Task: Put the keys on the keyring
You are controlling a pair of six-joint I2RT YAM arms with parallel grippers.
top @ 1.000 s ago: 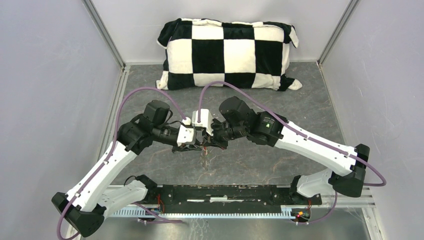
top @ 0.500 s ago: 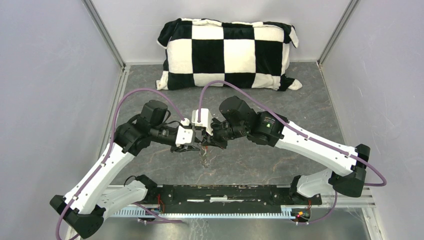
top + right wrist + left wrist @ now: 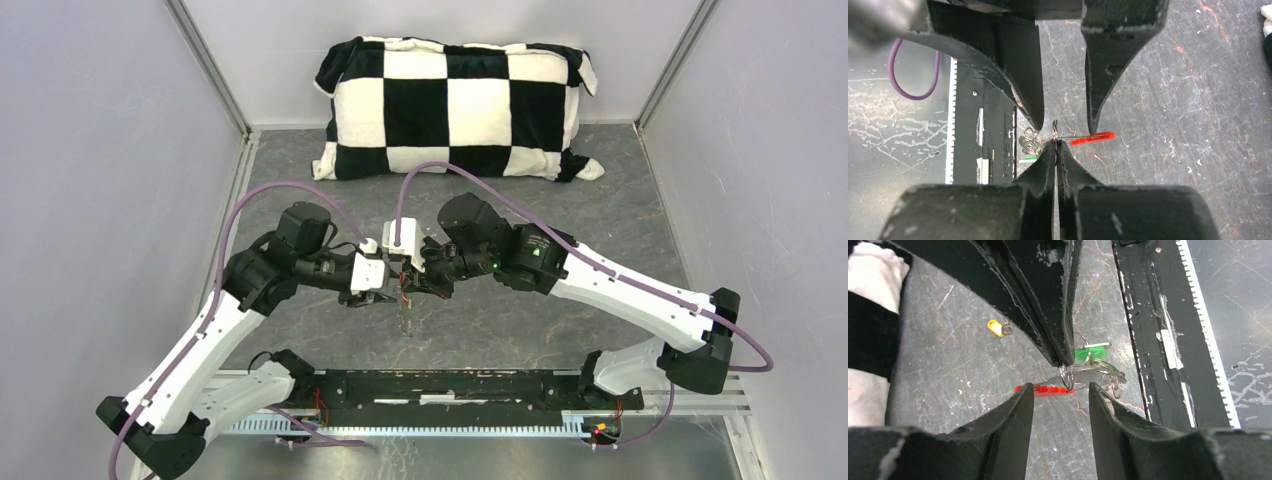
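My right end effector (image 3: 1055,142) clamps the keyring (image 3: 1055,131); left end effector (image 3: 1061,390) apart (green key (image 3: 1088,354) seems threaded). Next I must fetch the yellow key (image 3: 995,328), ten o'clock of it.

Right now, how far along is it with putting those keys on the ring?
Not done yet: the green-headed key hangs at the keyring, apparently threaded. In hand: the right gripper is shut on the ring, and the left gripper stands open around it. Left: the yellow-headed key lies apart on the table.
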